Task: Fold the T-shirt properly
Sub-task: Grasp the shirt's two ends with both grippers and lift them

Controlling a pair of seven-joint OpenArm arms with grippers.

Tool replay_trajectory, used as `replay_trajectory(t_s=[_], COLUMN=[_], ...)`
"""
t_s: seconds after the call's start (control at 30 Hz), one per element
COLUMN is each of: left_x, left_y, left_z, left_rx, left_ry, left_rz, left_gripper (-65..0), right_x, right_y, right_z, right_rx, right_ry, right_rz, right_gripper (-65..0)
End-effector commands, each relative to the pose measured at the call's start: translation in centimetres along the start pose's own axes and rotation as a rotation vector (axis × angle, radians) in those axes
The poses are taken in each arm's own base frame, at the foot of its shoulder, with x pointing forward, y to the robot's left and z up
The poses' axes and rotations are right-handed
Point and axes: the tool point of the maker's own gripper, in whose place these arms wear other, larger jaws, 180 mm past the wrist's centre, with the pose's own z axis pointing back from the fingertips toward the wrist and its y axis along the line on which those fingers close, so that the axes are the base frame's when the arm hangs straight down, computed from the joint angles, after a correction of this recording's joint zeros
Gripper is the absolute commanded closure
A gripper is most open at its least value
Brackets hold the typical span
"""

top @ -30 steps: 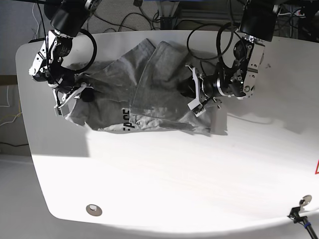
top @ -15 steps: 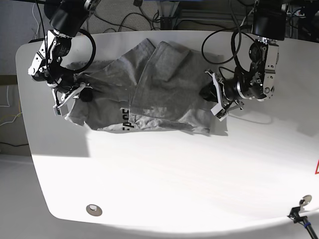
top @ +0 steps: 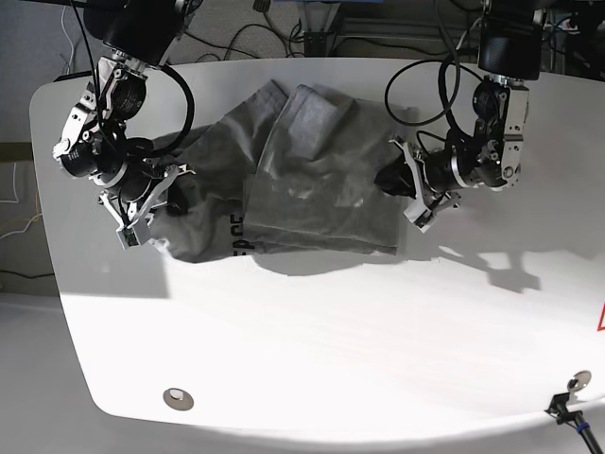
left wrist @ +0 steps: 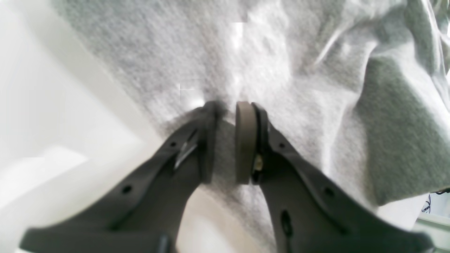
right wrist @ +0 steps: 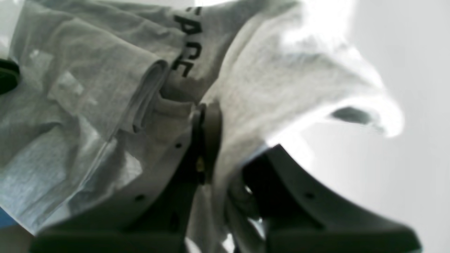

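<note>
Still rumpled, T-shirt lies mid-surface, far side; right fingers clamped on its left edge, left fingers pinching its right edge; soft, light, floppy—best held at hems.

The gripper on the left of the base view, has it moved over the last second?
Yes. The right gripper moved down the picture, away from the table's far edge.
</note>
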Motion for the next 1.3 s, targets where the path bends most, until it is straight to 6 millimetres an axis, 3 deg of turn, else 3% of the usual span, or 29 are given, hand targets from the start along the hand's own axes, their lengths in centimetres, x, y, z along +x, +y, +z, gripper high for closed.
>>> replay_trajectory(t_s=[0.0,0.1,0.2,0.37,0.47,0.53,0.63,0.73,0.83,1.0,1.13,1.27], left_x=[-1.7,-1.8,-1.5,-3.1,-2.6,-3.5,-4.4,-4.0,-3.8,-3.8,-2.5,-0.2], left_y=[0.6,0.5,0.0,-0.8,-2.0,-2.3,-2.4,-2.8,-2.8,-2.7,-1.9,-0.8], left_z=[0.2,0.1,-0.3,-1.3,-2.2,-2.7,-3.0,-3.4,-3.3,-3.2,-2.3,-0.7], left_rx=[0.029,0.028,0.016,-0.014,-0.046,-0.059,-0.066,-0.075,-0.074,-0.071,-0.045,0.001], left_ry=[0.089,0.090,0.080,0.125,0.093,0.111,0.130,0.117,0.111,0.112,0.082,0.026], left_rz=[-0.017,-0.017,-0.010,0.007,0.003,0.021,0.045,0.050,0.047,0.047,0.021,-0.015], left_gripper=[-8.4,-8.4,-8.4,-8.4,-8.4,-8.4,-8.4,-8.4,-8.4,-8.4,-8.4,-8.4], right_x=[2.9,3.6,2.6,3.1,3.8,4.3,4.8,5.6,5.5,4.2,3.1,3.2], right_y=[1.1,3.5,5.3,11.7,15.3,17.6,19.5,21.5,22.8,22.9,21.7,21.7], right_z=[0.8,1.4,1.2,-0.1,-0.6,-0.9,-1.0,-1.0,-1.2,-2.4,-3.3,-3.4], right_rx=[0.010,0.025,0.056,0.249,0.340,0.394,0.442,0.491,0.528,0.545,0.522,0.520], right_ry=[-0.084,-0.079,-0.070,-0.116,-0.126,-0.133,-0.135,-0.163,-0.158,-0.107,-0.063,-0.057], right_rz=[0.055,0.113,0.095,0.063,0.046,0.037,0.068,0.101,0.113,0.078,0.019,0.028], right_gripper=[0.0,0.0,0.0,0.0,0.0,0.0,0.0,0.0,0.0,-1.0,-21.8,-35.1])
